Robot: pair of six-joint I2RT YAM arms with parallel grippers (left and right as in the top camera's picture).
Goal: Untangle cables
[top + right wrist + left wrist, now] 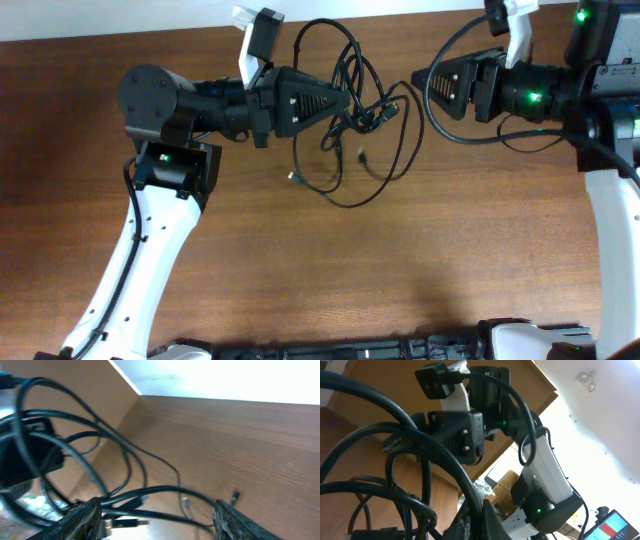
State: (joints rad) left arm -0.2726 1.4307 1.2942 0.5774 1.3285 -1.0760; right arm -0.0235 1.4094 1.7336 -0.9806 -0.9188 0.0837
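Note:
The cables (372, 113) are thin black cords bunched in a knot above the upper middle of the brown table (320, 280). Their loose loops (398, 165) trail toward me, and small plug ends hang above the wood. My left gripper (348, 100) points right and is shut on a strand of the cables (422, 442) at the bundle's left side; the left wrist view shows its fingers (492, 520) pinched on one cord. My right gripper (422, 88) faces it from the right with jaws open. In the right wrist view its fingertips (82, 520) stand wide apart, and the cables (150, 491) run across the gap.
The table's far edge runs along the top of the overhead view, close behind both grippers. The right arm's own thick black wire (450, 130) hangs in a loop below its wrist. Both arm bases (350, 350) sit at the near edge.

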